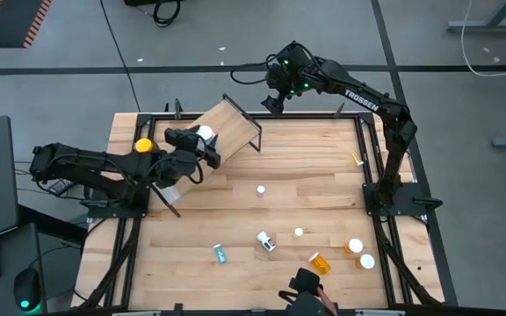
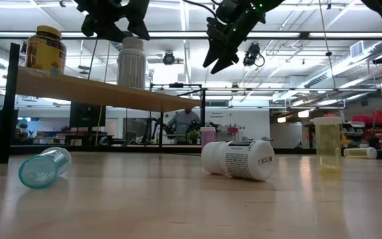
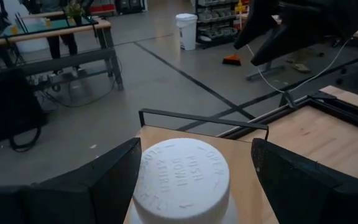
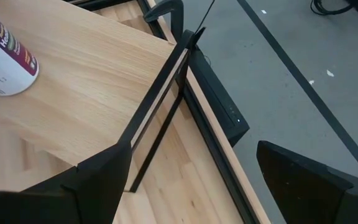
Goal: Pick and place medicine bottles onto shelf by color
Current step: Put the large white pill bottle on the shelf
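Hovering over the plywood shelf (image 1: 232, 129), the left gripper (image 1: 207, 146) has its fingers (image 3: 92, 186) spread wide on either side of a white bottle (image 2: 131, 63) that stands upright on the board. The left wrist view looks down on its embossed cap, which sits between the two fingers with a clear gap only on the right side, so nothing is grasped; the bottle's body below the cap is cut off there. Behind that gripper, at the shelf's other end, stands an amber jar with a yellow lid (image 1: 144, 146), partly covered by the left arm from above.

The right gripper (image 1: 273, 103) hangs above the desk's far edge, just past the shelf's far corner, its fingers (image 4: 98, 180) released and empty. Its wrist camera shows the shelf's black frame between the fingers and only a slice of the white bottle's label off to one side.

Well away from both grippers, on the butcher-block desk (image 1: 314, 184), the other bottles lie scattered: a teal vial (image 2: 43, 167) on its side, a white labelled bottle (image 2: 239, 159) on its side, an orange vial (image 1: 321, 262) lying down, two more white-capped ones (image 1: 359, 253) near the desk's right edge, and two tiny white ones (image 1: 261, 190) too small to make out. A dark object (image 1: 306, 283) at the near edge is cut off.
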You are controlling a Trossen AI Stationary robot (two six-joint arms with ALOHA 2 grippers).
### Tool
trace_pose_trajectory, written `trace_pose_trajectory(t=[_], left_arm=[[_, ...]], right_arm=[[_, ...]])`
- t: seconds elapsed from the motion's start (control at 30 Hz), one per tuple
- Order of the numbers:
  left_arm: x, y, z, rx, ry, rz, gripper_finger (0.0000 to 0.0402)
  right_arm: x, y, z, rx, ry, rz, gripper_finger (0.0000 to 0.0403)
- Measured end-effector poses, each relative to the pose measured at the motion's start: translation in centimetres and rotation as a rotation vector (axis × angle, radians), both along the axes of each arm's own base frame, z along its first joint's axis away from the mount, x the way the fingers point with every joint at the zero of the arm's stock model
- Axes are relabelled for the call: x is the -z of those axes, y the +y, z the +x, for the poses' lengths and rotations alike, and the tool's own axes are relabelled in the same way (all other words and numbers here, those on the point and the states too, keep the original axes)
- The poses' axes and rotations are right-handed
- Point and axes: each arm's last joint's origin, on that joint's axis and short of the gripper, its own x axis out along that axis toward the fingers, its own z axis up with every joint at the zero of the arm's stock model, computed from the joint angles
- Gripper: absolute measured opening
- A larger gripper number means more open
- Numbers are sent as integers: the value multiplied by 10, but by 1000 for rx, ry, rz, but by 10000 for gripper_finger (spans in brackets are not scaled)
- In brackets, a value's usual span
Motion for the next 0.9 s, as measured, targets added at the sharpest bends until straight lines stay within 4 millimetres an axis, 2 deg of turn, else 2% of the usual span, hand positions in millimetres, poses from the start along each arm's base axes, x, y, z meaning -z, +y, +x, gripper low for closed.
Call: trace_pose_trajectory(t=[0.9], left_arm=[[1, 1, -2, 4, 70, 28, 315]], right_arm=[[1, 0, -1, -3, 11, 5, 356]])
